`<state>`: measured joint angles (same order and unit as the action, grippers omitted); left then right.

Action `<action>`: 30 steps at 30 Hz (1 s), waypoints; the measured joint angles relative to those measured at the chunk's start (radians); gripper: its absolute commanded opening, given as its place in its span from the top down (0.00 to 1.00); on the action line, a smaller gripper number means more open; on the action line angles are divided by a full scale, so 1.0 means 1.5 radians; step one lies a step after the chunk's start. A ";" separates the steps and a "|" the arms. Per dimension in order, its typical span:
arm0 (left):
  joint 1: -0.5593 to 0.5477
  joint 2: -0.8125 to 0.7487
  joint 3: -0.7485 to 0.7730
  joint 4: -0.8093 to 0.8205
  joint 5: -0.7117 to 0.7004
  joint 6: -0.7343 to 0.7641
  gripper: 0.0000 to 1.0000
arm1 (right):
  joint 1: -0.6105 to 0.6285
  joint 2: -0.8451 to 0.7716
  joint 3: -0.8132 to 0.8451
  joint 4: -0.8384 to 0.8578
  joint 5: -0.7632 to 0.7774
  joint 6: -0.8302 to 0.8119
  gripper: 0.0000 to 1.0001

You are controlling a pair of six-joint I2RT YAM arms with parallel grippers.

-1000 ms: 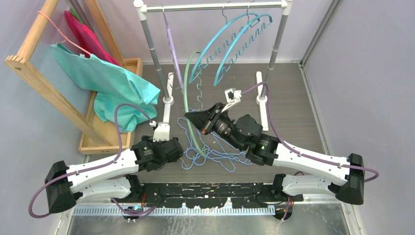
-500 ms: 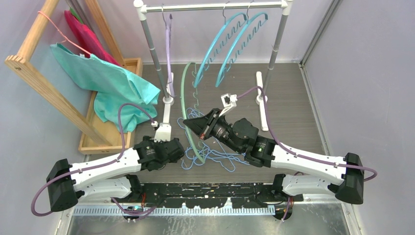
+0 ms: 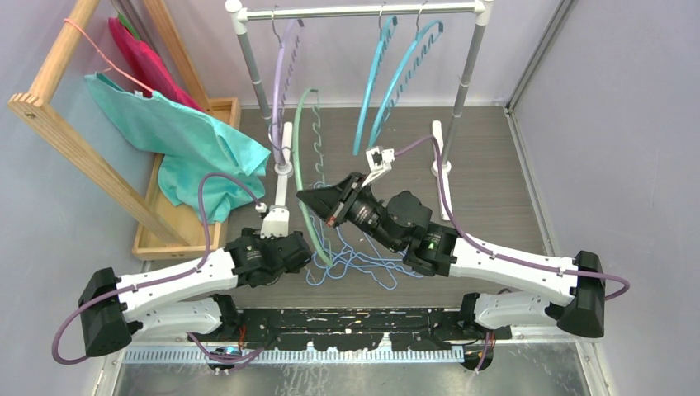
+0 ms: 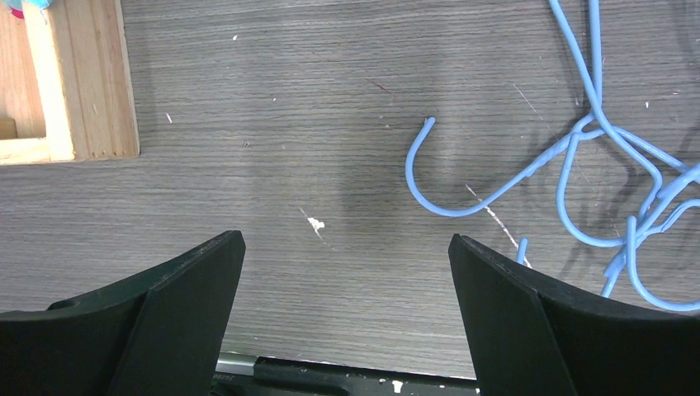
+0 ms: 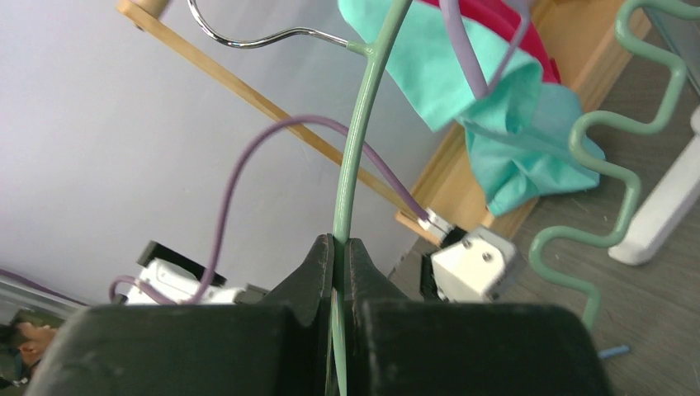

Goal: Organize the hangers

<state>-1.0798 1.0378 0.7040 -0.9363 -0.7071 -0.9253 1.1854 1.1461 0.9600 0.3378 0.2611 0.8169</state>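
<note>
My right gripper [image 3: 307, 200] is shut on the thin arm of a green arched hanger [image 3: 302, 140] and holds it upright off the table, left of the rack's middle. In the right wrist view the jaws [image 5: 340, 246] pinch its arm [image 5: 357, 140]; its metal hook and zigzag bar [image 5: 615, 177] show. A purple hanger [image 3: 283, 70] and two teal hangers [image 3: 394, 70] hang on the rail [image 3: 355, 11]. A tangle of light-blue wire hangers [image 3: 359, 262] lies on the table. My left gripper [image 4: 347, 247] is open and empty over bare table, left of a blue hook [image 4: 429, 186].
A wooden frame [image 3: 78, 144] with a teal garment [image 3: 186, 136] on a thin pink hanger [image 3: 103, 54] stands at the left, over a wooden tray [image 4: 78, 82]. The rack's white feet [image 3: 443, 177] rest on the table. Grey walls close in on both sides.
My right gripper has moved left with the green hanger, which now stands more edge-on. The teal and purple hangers on the rail have swung. The left arm has hardly moved.
</note>
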 measured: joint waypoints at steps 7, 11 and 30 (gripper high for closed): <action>0.000 -0.013 0.001 -0.005 0.000 0.002 0.02 | 0.000 0.043 0.112 0.006 0.031 -0.042 0.99; 0.000 -0.020 0.003 -0.008 -0.001 0.005 0.02 | -0.021 0.089 0.188 0.003 0.030 -0.052 0.99; 0.000 -0.029 0.008 -0.012 -0.002 0.019 0.02 | -0.229 0.245 0.363 0.006 -0.080 0.022 0.99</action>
<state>-1.0798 0.9939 0.7162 -0.9546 -0.7101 -0.8974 0.8425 1.5135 1.5040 0.3470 0.1406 0.8501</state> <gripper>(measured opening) 0.979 0.069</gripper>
